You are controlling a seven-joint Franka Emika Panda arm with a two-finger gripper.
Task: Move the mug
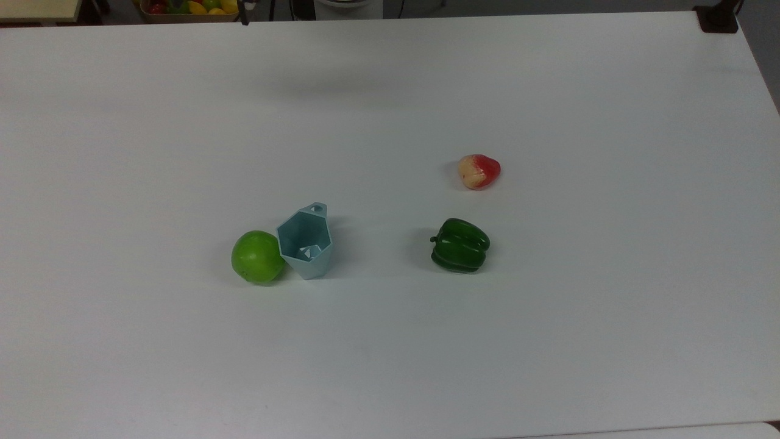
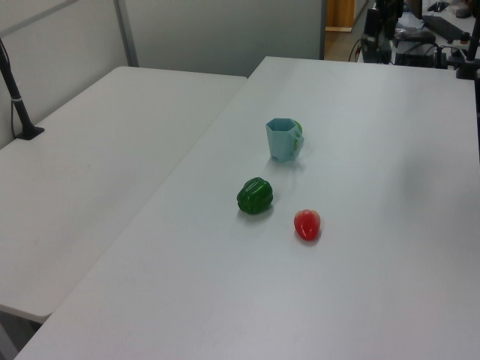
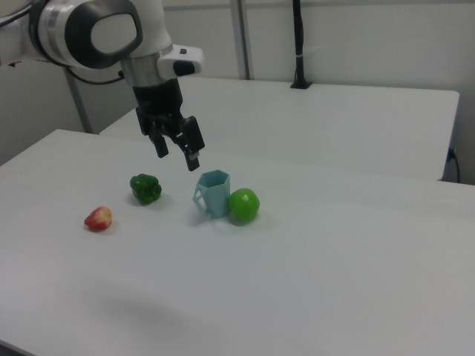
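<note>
White table, mug upright touching the green apple, so I hang my gripper wide open overhead for a rim grab.

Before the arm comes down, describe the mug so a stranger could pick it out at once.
On the white table four small things lie loosely grouped near the middle. In the top view, look to the left pair: the mug stands upright, right up against a green apple. It is the only hollow thing, pale blue-teal and faceted, with a hexagonal rim and a small holed tab handle; the rest are a green bell pepper and a red-and-cream fruit.
</note>
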